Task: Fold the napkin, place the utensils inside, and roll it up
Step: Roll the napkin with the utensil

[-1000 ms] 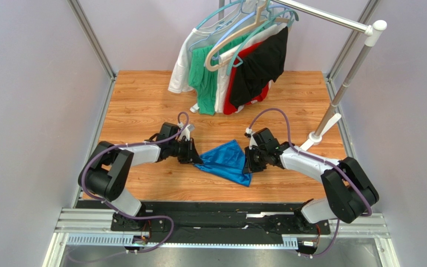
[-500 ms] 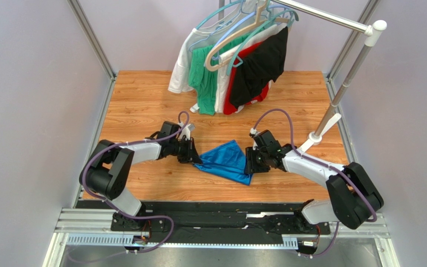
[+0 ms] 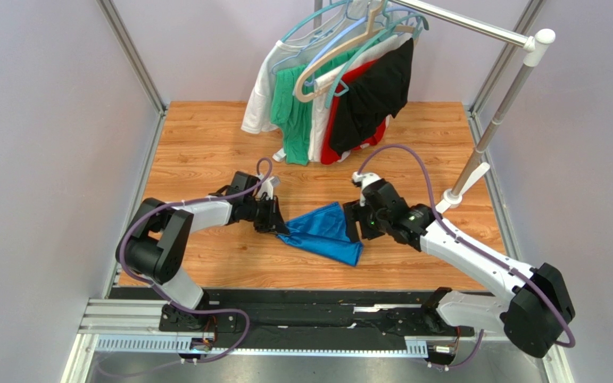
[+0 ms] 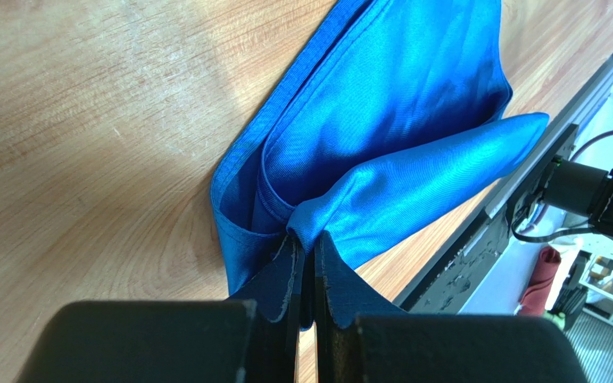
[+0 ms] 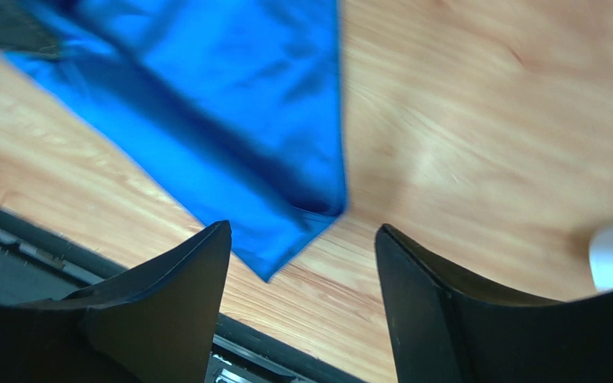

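The shiny royal-blue cloth napkin (image 3: pixel 323 231) lies folded on the wooden table (image 3: pixel 206 152), midway along its near edge; the left gripper (image 4: pixel 305 263) pinches its left corner, the right gripper (image 5: pixel 302 231) gapes empty above its right side

Right gripper (image 5: pixel 302 299) spread above napkin (image 5: pixel 206 120) corner.

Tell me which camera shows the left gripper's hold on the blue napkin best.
The left wrist view: the left gripper is seen close up, shut on a bunched fold of the napkin. The top view shows that gripper at the napkin's left end, too small to see the pinch. The right wrist view shows cloth and just the tip of that gripper, no clear pinch.
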